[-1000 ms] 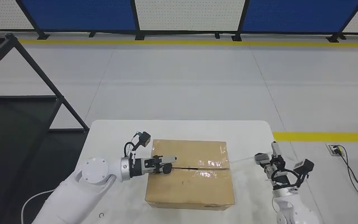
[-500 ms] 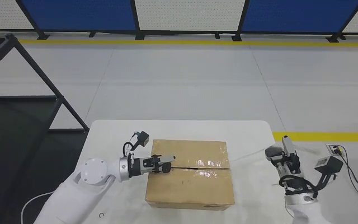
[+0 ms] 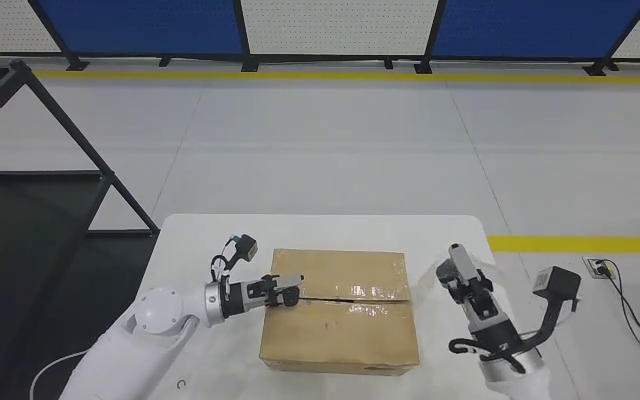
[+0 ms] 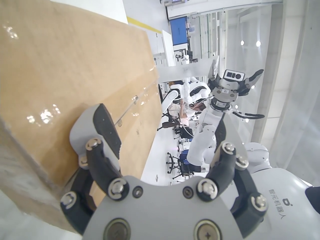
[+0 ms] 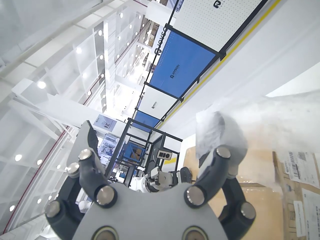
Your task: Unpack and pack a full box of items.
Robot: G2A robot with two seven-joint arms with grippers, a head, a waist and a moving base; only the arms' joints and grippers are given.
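Box of stiff cardboard sits lower centre of the top view on the white table, flaps closed. Being full, it is probably heavy, and its flap edges along the seam look like the best hold. Left gripper, fingers spread, is at the seam's left end. Right gripper, also spread, hangs just right. The glossy tape looks slippery.

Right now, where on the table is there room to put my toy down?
The bare strip of white table behind the cardboard box is free, up to the table's far edge, corners too. Beside the box it is crowded: the left tool sits at its left edge, the right tool hangs over the table on its right.
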